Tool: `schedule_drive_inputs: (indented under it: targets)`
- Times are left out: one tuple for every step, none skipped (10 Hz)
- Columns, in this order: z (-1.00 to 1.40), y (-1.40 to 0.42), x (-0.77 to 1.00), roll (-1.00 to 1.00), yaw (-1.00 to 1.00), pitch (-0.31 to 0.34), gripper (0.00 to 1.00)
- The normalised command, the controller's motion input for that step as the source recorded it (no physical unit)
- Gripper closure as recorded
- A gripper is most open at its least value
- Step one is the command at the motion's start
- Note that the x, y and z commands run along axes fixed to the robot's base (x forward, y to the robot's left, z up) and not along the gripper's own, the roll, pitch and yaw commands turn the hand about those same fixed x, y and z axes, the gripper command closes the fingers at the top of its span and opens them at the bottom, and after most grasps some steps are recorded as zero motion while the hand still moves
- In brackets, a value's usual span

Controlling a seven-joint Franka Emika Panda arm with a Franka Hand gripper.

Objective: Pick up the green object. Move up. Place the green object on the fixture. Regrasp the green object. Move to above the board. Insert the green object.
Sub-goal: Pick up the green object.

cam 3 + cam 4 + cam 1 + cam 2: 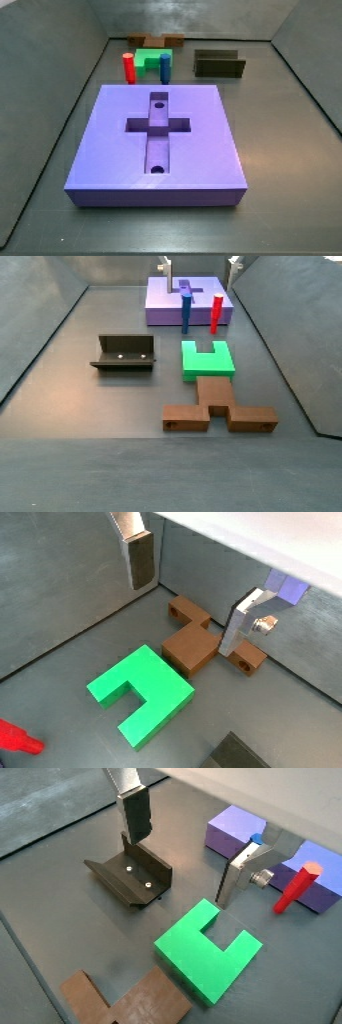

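Note:
The green object [207, 950] lies flat on the grey floor, its notch facing away from the brown piece; it also shows in a side view [207, 360]. My gripper [179, 870] hangs open above the floor with nothing between its fingers [135, 560], the green object just off to one side of it. The fixture [131, 876] stands near one finger, and in a side view the fixture [123, 353] is left of the green object. The purple board [114, 150] with its cross-shaped recess lies beyond. Only the fingertips [166, 266] reach into a side view.
A brown stepped piece [201, 640] lies on the floor beside the green object, also seen in a side view [221, 414]. A red peg [214, 314] and a blue peg [185, 311] stand upright at the board's edge. Grey walls ring the floor.

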Motion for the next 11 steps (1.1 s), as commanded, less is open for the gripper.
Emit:
schedule_drive_inputs:
  targets:
    - [0.0, -0.03, 0.0, 0.0, 0.0, 0.0, 0.0]
    - [-0.02, -0.33, 0.03, 0.03, 0.0, 0.0, 0.0]
    - [-0.23, -0.66, 0.08, 0.02, 0.0, -0.037, 0.0]
    - [-0.29, -0.71, 0.09, 0.0, 0.0, -0.13, 0.0]
    - [-0.12, -0.43, 0.06, -0.12, 0.0, -0.113, 0.0]
    - [-0.25, -0.35, 0.0, -0.13, 0.0, -0.181, 0.0]
    - [-0.71, -0.14, 0.03, -0.13, -0.02, -0.17, 0.0]
    - [-0.83, -0.05, 0.03, -0.1, -0.05, -0.14, 0.0]
    - [-0.89, 0.0, 0.09, -0.08, -0.07, -0.114, 0.0]
    - [-0.9, 0.0, 0.05, -0.08, -0.06, -0.121, 0.0]
    - [-0.84, 0.0, 0.11, -0.12, -0.05, -0.117, 0.0]
